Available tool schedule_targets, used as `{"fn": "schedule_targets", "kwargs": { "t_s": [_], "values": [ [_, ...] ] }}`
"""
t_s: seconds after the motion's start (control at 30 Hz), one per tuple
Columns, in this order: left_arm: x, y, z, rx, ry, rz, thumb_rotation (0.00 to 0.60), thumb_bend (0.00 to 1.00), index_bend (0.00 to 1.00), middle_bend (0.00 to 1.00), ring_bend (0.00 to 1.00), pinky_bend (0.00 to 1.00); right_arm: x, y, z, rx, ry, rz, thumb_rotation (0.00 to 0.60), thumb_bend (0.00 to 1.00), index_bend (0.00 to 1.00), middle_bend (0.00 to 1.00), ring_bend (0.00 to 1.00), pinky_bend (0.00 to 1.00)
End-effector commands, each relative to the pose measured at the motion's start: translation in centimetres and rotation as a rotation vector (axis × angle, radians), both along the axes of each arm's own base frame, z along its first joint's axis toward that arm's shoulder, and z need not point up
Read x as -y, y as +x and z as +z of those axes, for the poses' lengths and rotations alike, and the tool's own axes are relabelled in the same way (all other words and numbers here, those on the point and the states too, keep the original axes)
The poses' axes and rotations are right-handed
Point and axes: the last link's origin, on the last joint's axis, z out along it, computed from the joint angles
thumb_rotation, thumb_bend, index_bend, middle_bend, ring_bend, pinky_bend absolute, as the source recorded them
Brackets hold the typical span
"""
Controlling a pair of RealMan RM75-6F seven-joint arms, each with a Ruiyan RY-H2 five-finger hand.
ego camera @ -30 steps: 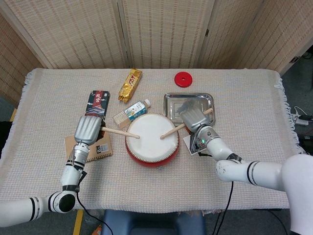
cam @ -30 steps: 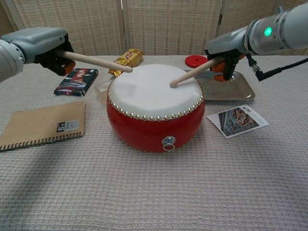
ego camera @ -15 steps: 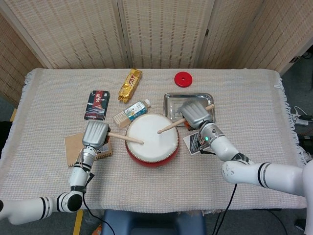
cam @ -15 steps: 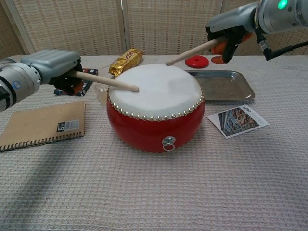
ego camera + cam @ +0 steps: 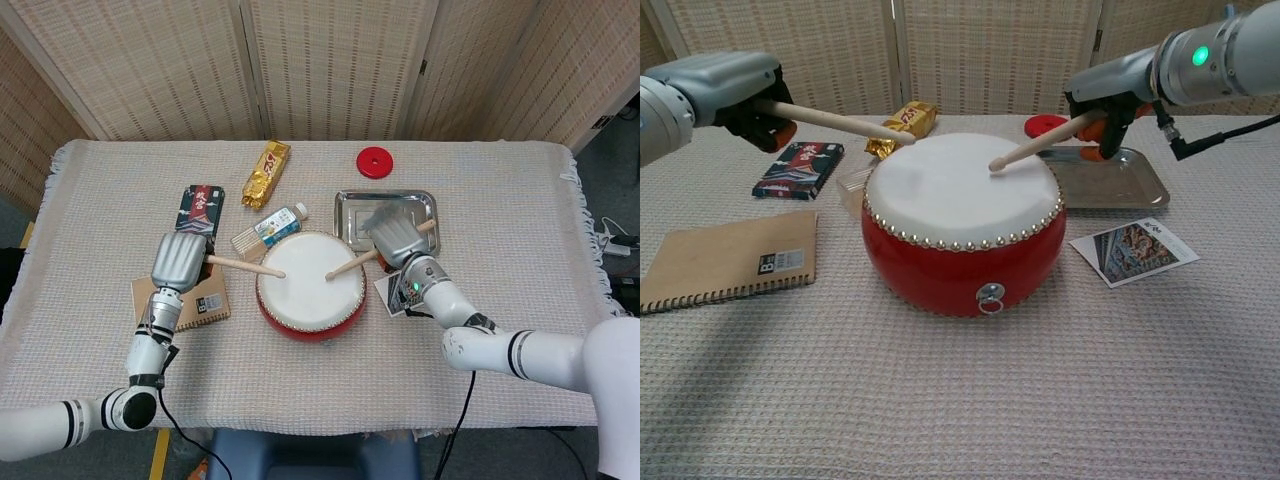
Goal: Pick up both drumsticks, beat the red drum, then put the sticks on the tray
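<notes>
Head view has your left hand wrapped around the butt of the left drumstick, fingers closed on it above the spiral notebook. From the chest view that stick slants down to the right, its tip raised just over the far-left rim of the red drum, apart from the skin. Your right hand grips the right drumstick the same way, sitting over the front edge of the metal tray; the stick's rounded tip is down at the white drumhead near its centre, touching it or nearly so. A picture card lies on the cloth just right of the drum. Behind the drum sit a small bottle and a gold snack packet; a dark packet lies beyond your left hand, and a red disc rests behind the tray
</notes>
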Motion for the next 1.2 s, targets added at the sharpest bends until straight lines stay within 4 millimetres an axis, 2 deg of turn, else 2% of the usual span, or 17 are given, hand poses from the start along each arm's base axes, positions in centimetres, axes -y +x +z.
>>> {"fn": "schedule_targets", "kwargs": {
  "t_s": [0.03,0.1,0.2,0.27,0.47,0.57,0.67,0.8,0.87,0.97,1.07,1.2],
  "values": [
    [0.0,-0.5,-2.0,-0.028,-0.049,0.021,0.6,0.61,0.98,1.0,1.0,1.0,-0.5,1.4,2.2,0.098,-0.015,0.008,0.6,0.46,1.0,1.0,1.0,1.0],
    [-0.1,-0.9,-3.1,-0.08,-0.068,0.024,0.6,0.61,0.98,1.0,1.0,1.0,-0.7,1.4,2.8,0.115,-0.021,0.013,0.6,0.46,1.0,1.0,1.0,1.0],
    [-0.4,-1.3,-3.5,-0.103,-0.058,0.035,0.6,0.61,0.98,1.0,1.0,1.0,-0.7,0.6,2.3,0.08,-0.01,0.014,0.6,0.45,1.0,1.0,1.0,1.0],
    [-0.6,-1.3,-2.9,-0.074,-0.04,0.041,0.6,0.61,0.98,1.0,1.0,1.0,-0.6,-0.1,1.6,0.052,-0.003,0.007,0.6,0.46,1.0,1.0,1.0,1.0],
    [-0.5,-0.2,0.5,-0.008,0.047,-0.003,0.6,0.61,0.98,1.0,1.0,1.0,0.2,-2.0,-1.2,-0.06,0.014,-0.012,0.6,0.46,1.0,1.0,1.0,1.0],
    [-0.5,0.0,0.9,-0.004,0.049,-0.012,0.6,0.61,0.98,1.0,1.0,1.0,0.1,-1.7,-1.5,-0.07,0.006,-0.002,0.6,0.46,1.0,1.0,1.0,1.0],
    [-0.3,0.0,0.1,-0.013,0.021,-0.006,0.6,0.61,0.98,1.0,1.0,1.0,-0.1,-0.5,-0.5,0.017,-0.018,0.001,0.6,0.45,1.0,1.0,1.0,1.0],
    [-0.1,-0.4,-2.6,-0.04,-0.052,0.015,0.6,0.61,0.98,1.0,1.0,1.0,-1.0,0.5,1.6,0.091,-0.032,0.025,0.6,0.46,1.0,1.0,1.0,1.0],
    [-0.2,-0.8,-3.8,-0.07,-0.079,0.03,0.6,0.61,0.98,1.0,1.0,1.0,-1.2,0.7,2.4,0.112,-0.039,0.029,0.6,0.46,1.0,1.0,1.0,1.0],
    [-0.5,-1.1,-4.3,-0.104,-0.083,0.038,0.6,0.61,0.98,1.0,1.0,1.0,-1.3,0.5,2.7,0.111,-0.043,0.032,0.6,0.46,1.0,1.0,1.0,1.0],
    [-0.6,-0.9,-3.3,-0.076,-0.04,0.031,0.6,0.61,0.98,1.0,1.0,1.0,-1.2,-0.3,1.8,0.075,-0.028,0.024,0.6,0.46,1.0,1.0,1.0,1.0],
    [-0.3,0.0,-0.9,-0.03,0.026,-0.011,0.6,0.61,0.98,1.0,1.0,1.0,-0.5,-1.4,-0.5,0.0,-0.011,0.017,0.6,0.46,1.0,1.0,1.0,1.0]
  ]
}}
